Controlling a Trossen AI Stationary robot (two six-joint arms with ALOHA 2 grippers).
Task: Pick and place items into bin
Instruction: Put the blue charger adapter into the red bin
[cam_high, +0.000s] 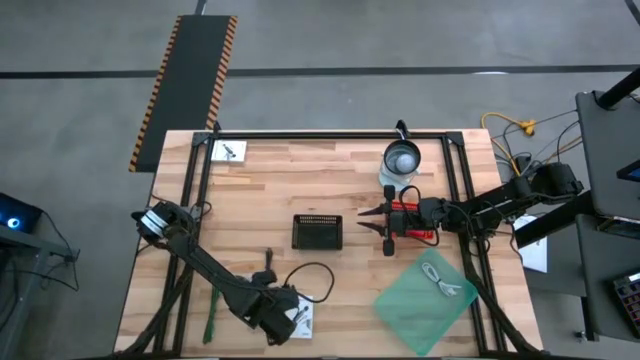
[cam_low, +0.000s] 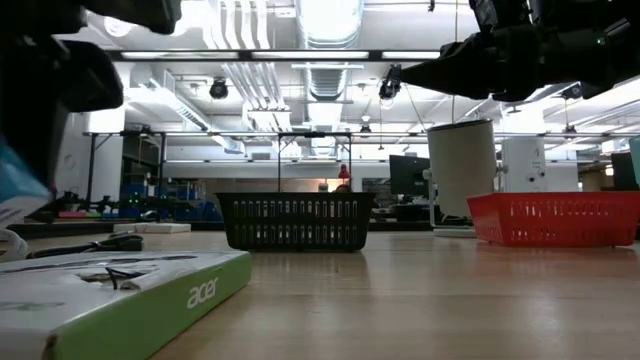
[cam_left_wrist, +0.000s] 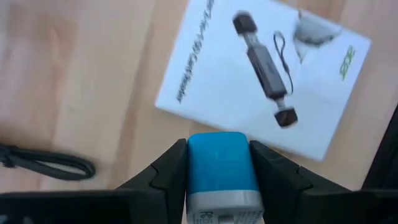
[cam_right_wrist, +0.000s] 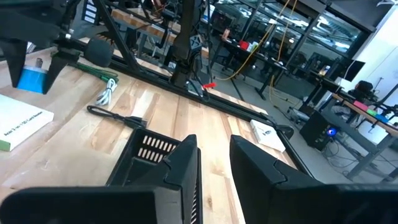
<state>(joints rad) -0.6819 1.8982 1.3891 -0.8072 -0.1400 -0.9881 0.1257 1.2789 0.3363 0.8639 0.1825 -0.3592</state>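
Wooden slats underlie things — left gripper clamps a smooth blue block; right gripper seemingly apart.

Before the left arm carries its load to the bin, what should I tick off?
1. Left claw shut on the blue block: ok, pinched between both fingers.
2. Block lifted off the table: ok, it hangs above the white Acer box.
3. Black mesh bin upright at table centre: ok.
4. Way to the bin: not ok, the right claw hangs close beside it.
5. Right claw empty: ok, nothing between its fingers.
6. Black cable out of the way: cannot tell.
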